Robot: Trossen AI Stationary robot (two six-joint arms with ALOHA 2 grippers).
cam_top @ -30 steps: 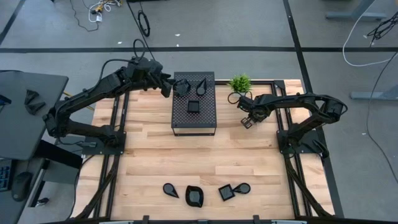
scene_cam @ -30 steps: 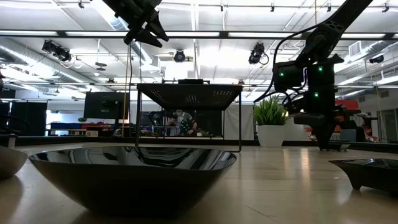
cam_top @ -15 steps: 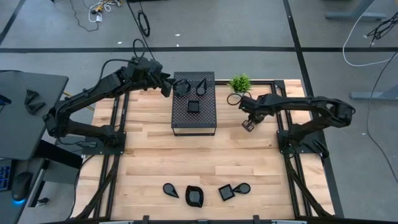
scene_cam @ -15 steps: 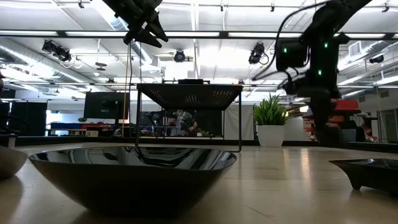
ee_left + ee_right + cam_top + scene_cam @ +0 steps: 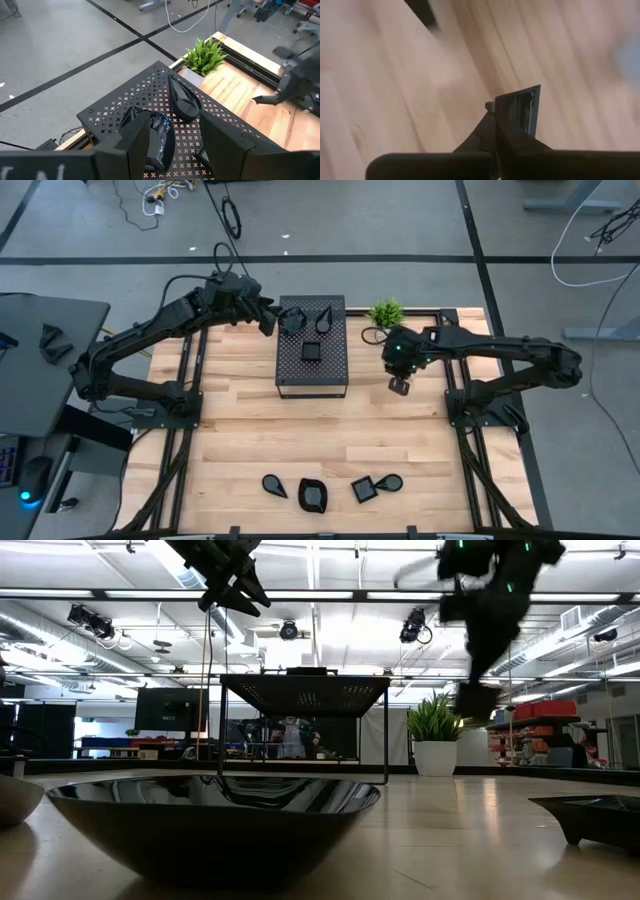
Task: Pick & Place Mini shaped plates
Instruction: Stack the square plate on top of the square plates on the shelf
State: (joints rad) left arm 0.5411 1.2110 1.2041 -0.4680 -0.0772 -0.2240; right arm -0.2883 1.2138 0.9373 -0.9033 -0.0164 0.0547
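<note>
Upper left of the high view: the left arm reaches from its base at the left edge up and rightward, elbow bent, wrist level with the far end of the perforated box [image 5: 312, 345].
Left gripper [image 5: 272, 317]: it hangs just off the box's upper left corner; in the left wrist view its fingers [image 5: 135, 144] stand parted, one on either side of a rounded plate [image 5: 159, 142] lying on the box top, not visibly clamped on it.
Right of centre in the high view: the right arm stretches leftward from its base near the right edge, forearm almost horizontal.
Right gripper [image 5: 399, 385]: it points down over bare table [image 5: 300, 430] between the box and the arm's frame, below the potted plant [image 5: 384, 312]; in the right wrist view its fingers are closed on a square plate [image 5: 520, 107], held on edge above the wood.
Box top: three plates, a teardrop plate [image 5: 325, 318] at the far end, the rounded one beside it, a small square dish [image 5: 310, 351] nearer the middle.
Lower centre of the high view: four plates in a row [image 5: 312, 494] near the table's front edge.
</note>
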